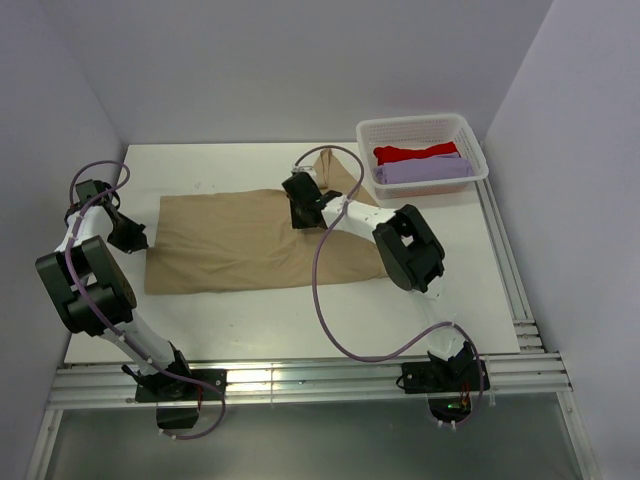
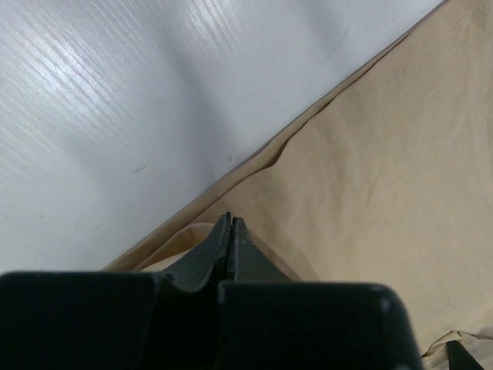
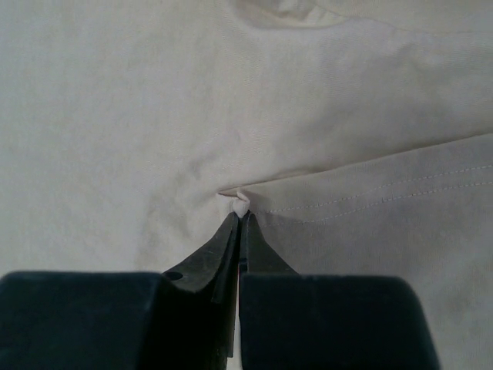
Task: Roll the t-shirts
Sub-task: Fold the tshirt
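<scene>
From above, the tan t-shirt [image 1: 240, 245] is being shown spread flat on the white table [image 1: 300, 320], left of centre. The left gripper [image 1: 130, 238] is being held at the shirt's left edge, and the right gripper [image 1: 300, 212] well inside its edges, right of the middle. A red t-shirt [image 1: 415, 153] and a lavender t-shirt [image 1: 425, 170] are being kept in a white basket [image 1: 415, 121] at the far right corner.

In the left wrist view, the fingers are being pressed together over the shirt's edge; whether cloth is being caught cannot be told.

In the right wrist view, a small fold of the tan cloth beside a stitched hem [image 3: 385, 193] is being pinched between the closed fingertips.
</scene>
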Motion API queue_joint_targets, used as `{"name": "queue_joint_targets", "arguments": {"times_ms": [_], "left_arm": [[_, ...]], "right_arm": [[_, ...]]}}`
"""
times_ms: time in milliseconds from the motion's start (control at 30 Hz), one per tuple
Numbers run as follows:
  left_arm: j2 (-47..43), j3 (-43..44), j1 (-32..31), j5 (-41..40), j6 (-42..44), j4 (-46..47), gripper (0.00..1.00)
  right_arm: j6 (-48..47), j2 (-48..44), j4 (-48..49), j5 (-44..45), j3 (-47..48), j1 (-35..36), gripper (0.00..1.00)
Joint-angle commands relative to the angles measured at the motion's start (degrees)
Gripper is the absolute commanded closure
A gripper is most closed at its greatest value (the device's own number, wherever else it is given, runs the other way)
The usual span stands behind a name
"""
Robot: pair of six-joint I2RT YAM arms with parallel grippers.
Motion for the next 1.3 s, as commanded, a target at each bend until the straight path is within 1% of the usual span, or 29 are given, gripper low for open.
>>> {"name": "queue_joint_targets", "arguments": {"times_ms": [0, 267, 433, 500, 567, 600, 633, 667, 700, 733, 800, 833, 900, 933, 1033, 1100, 1133, 1167, 1233, 1267], "left_arm": [[-0.5, 0.9, 0.4, 0.0, 0.8, 1.0, 1.00], [-0.4, 0.8, 0.4, 0.1, 0.8, 1.0, 1.00], [0.0, 1.0, 0.5, -0.1, 0.8, 0.9, 1.00], [0.0, 1.1, 0.4, -0.2, 0.9, 0.6, 1.00], [-0.2, 1.1, 0.5, -0.2, 0.8, 0.5, 0.92], [-0.7, 0.9, 0.5, -0.1, 0.8, 0.6, 0.89], [-1.0, 0.8, 0.6, 0.2, 0.8, 0.7, 0.81], [-1.3, 0.6, 0.8, 0.5, 0.7, 0.8, 0.75], [-1.9, 0.7, 0.9, 0.4, 0.6, 0.9, 0.69], [-2.2, 0.8, 1.1, 0.3, 0.6, 0.8, 0.58], [-3.5, 1.4, 1.4, 0.3, 0.6, 0.6, 0.52], [-4.0, 1.5, 1.6, 0.3, 0.5, 0.5, 0.45], [-5.3, 2.0, 1.7, 0.0, 0.9, 0.4, 0.38], [-5.6, 2.3, 1.9, -0.6, 0.9, -0.2, 0.33], [-6.6, 3.6, 1.9, 0.0, 1.0, -0.2, 0.27], [-7.7, 4.2, 2.0, 1.7, 0.2, 1.2, 0.24], [-7.8, 4.3, 1.9, 4.2, -0.2, 1.7, 0.22], [-7.5, 5.2, 1.9, 5.4, -1.1, 3.3, 0.21], [-5.7, 7.7, 1.7, 7.6, -2.5, 3.2, 0.21], [-3.5, 10.7, 1.3, 8.0, -2.9, 3.1, 0.21]], "right_arm": [[-0.1, -4.6, 2.0, 2.9, -0.3, -0.6, 1.00], [0.3, -6.2, 3.0, 3.9, -1.1, -0.7, 1.00], [0.1, -4.4, 2.1, 2.3, 1.1, -0.7, 1.00], [0.0, -3.8, 1.8, 1.3, 1.5, -0.7, 0.87], [-0.1, -4.0, 2.2, 0.7, 1.2, -0.7, 0.77], [-0.1, -4.5, 2.7, 0.5, 0.3, -0.7, 0.68], [-0.1, -5.5, 3.0, 0.3, -0.3, -0.7, 0.65], [-0.1, -6.1, 3.7, 0.2, -0.9, -0.7, 0.61], [-0.1, -6.8, 4.1, 0.1, -1.5, -0.8, 0.60], [-0.1, -7.6, 4.5, -0.3, -2.8, -0.9, 0.60], [0.3, -10.2, 6.0, -0.8, -4.5, -1.6, 0.59], [0.6, -11.1, 6.6, -1.9, -6.3, -2.1, 0.59], [1.2, -13.8, 7.5, -2.8, -7.7, -3.5, 0.59], [1.7, -14.5, 7.7, -3.4, -8.9, -4.1, 0.59], [2.6, -17.4, 8.0, -4.1, -10.5, -6.0, 0.59], [4.0, -18.1, 7.7, -5.3, -10.2, -7.3, 0.58], [4.4, -18.1, 7.4, -6.1, -9.8, -7.9, 0.59], [4.9, -17.9, 6.5, -7.7, -8.4, -8.5, 0.59], [5.7, -17.6, 5.8, -9.1, -7.1, -10.1, 0.59], [6.0, -17.4, 5.8, -9.2, -6.1, -10.6, 0.59]]}}
